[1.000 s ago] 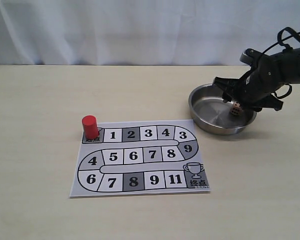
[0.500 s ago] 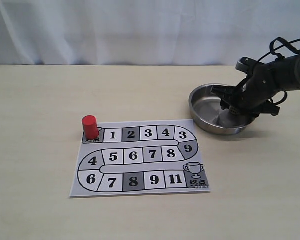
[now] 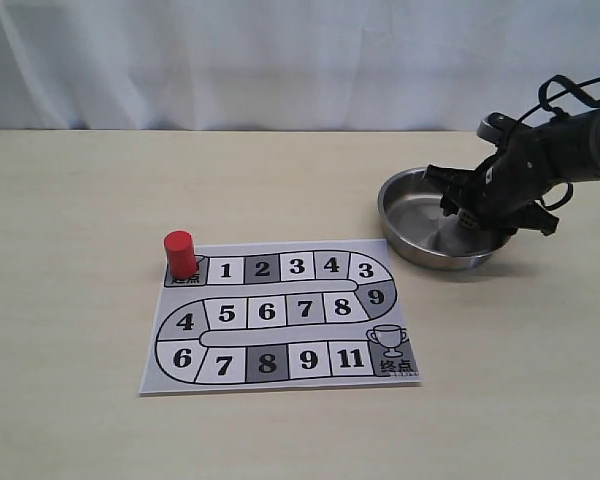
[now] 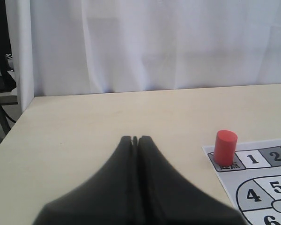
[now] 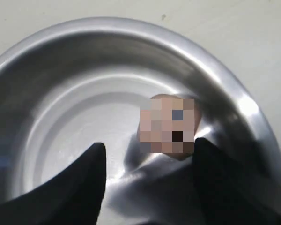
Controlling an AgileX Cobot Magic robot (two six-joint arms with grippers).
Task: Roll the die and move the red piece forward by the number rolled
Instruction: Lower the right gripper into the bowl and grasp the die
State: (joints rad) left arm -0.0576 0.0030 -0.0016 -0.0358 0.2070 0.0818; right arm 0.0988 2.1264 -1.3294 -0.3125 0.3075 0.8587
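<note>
The die (image 5: pixel 168 126), a small light-wood cube, lies inside the steel bowl (image 5: pixel 61 61) against its sloped wall. My right gripper (image 5: pixel 150 147) is open and low in the bowl, the die just beyond its fingertips and nearer one finger. In the exterior view this gripper (image 3: pixel 470 205) partly hides the die. The red piece (image 3: pixel 180 253) stands upright on the start square of the printed board (image 3: pixel 280 315). My left gripper (image 4: pixel 135 138) is shut on nothing, over bare table beside the red piece (image 4: pixel 225 147).
The steel bowl (image 3: pixel 405 200) sits on the table just past the board's far right corner. The board (image 4: pixel 267 187) lies flat, its numbered track winding to a trophy square (image 3: pixel 388 345). A white curtain (image 3: pixel 280 60) backs the table.
My right gripper has sunk lower into the bowl. The die, visible under it one second ago, is now partly covered in the exterior view. The red piece has not moved.
</note>
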